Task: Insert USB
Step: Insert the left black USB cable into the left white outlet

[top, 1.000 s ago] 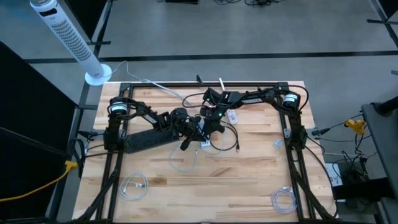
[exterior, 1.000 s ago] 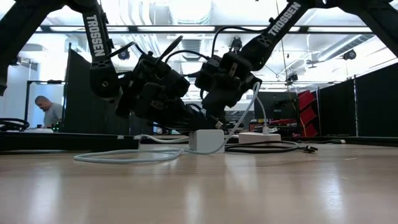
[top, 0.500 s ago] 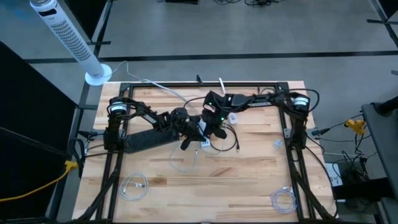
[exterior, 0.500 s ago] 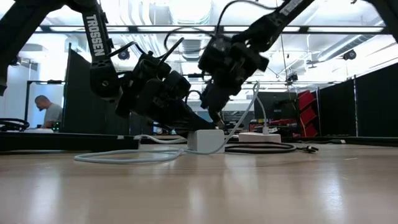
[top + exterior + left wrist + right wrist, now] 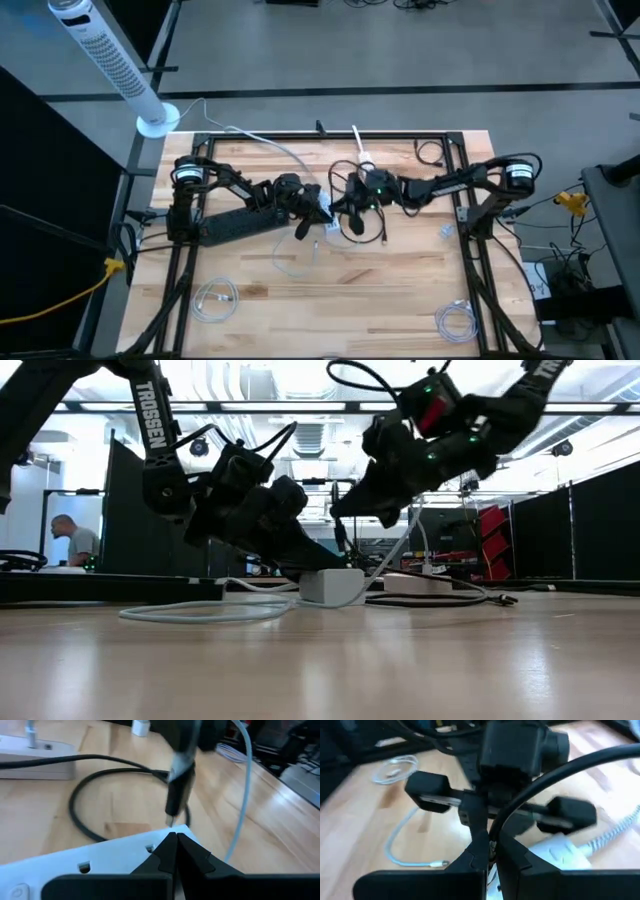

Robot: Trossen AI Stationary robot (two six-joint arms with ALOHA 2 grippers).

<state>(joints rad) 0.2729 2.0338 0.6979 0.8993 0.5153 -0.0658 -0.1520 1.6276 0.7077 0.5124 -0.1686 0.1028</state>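
White plastic marks the target: a power strip (image 5: 100, 865) is sitting right under the left gripper (image 5: 176, 849), whose fingers are pressed together on its top edge, pinning it. Black USB plug (image 5: 176, 800) is hanging just beyond, long axis nearly upright, tip aimed down at the strip's slotted face, clamped in the right gripper (image 5: 490, 851). That arm is the nearer one to finish, judging by the small gap left. Which slot lines up with the plug is hard to make out; motion blur is hiding the tip.
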